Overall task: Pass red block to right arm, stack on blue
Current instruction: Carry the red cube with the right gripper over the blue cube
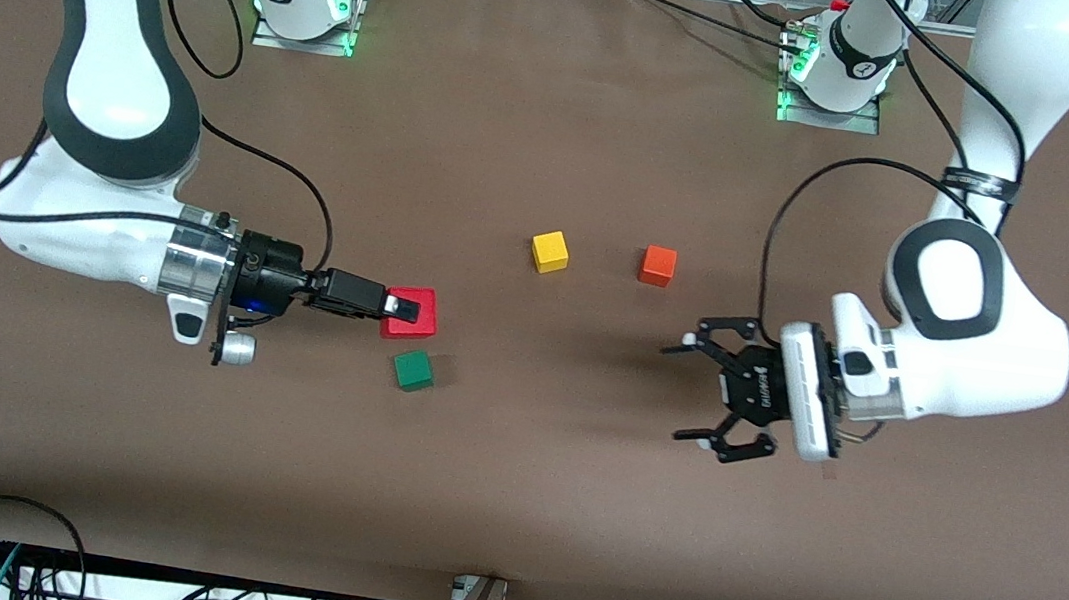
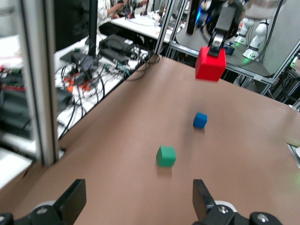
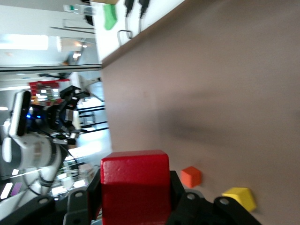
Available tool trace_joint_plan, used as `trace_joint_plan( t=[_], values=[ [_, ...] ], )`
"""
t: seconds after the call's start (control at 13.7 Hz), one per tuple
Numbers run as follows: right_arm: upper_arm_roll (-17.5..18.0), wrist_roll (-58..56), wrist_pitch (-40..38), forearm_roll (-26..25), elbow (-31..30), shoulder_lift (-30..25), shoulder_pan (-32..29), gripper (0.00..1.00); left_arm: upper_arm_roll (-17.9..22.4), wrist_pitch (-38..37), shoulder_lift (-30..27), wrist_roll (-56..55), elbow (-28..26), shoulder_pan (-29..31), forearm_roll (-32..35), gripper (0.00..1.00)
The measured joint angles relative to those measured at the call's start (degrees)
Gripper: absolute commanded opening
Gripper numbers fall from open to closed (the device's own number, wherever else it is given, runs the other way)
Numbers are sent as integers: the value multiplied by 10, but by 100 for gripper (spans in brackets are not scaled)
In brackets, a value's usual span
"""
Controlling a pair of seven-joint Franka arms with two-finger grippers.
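My right gripper (image 1: 408, 312) is shut on the red block (image 1: 412, 313) and holds it in the air. In the right wrist view the block (image 3: 135, 187) sits between the black fingers. The left wrist view shows the red block (image 2: 210, 63) up off the table, with the blue cube (image 2: 200, 120) on the table roughly below it. The blue cube is hidden in the front view. My left gripper (image 1: 707, 396) is open and empty, held above the table toward the left arm's end; its fingers (image 2: 70, 202) stand wide apart.
A green cube (image 1: 413, 370) lies just nearer the front camera than the red block and also shows in the left wrist view (image 2: 166, 156). A yellow cube (image 1: 550, 252) and an orange cube (image 1: 657, 266) sit mid-table, farther from the camera.
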Motion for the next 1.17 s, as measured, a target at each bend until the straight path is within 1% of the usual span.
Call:
trace_joint_plan(
  t=[0.07,0.22,0.36,0.51,0.73,0.95,1.09,1.17],
  values=[
    [-9,4,-10,-45,0,-8,0,0,17,-16,0,0,-2,2,21,100],
    [-32,8,-38,-133,0,-23,-1,0,42,-36,-2,-4,-3,10,90,100],
    [-47,8,-60,-219,0,-34,-1,0,56,-57,-10,-45,-3,21,188,100],
    [-61,8,-87,-290,-1,-43,-1,0,60,-68,-26,-121,-3,28,292,100],
    [-75,8,-95,-372,-33,-74,-2,0,64,-83,-44,-246,-4,39,401,100],
    [-77,8,-92,-445,-83,-115,-2,0,72,-106,-54,-367,-4,45,478,100],
    [-78,8,-71,-485,-125,-143,-2,0,72,-116,-68,-451,-4,45,530,100],
    [-78,8,-47,-502,-158,-159,-2,0,72,-126,-78,-490,-4,45,546,100]
  ],
)
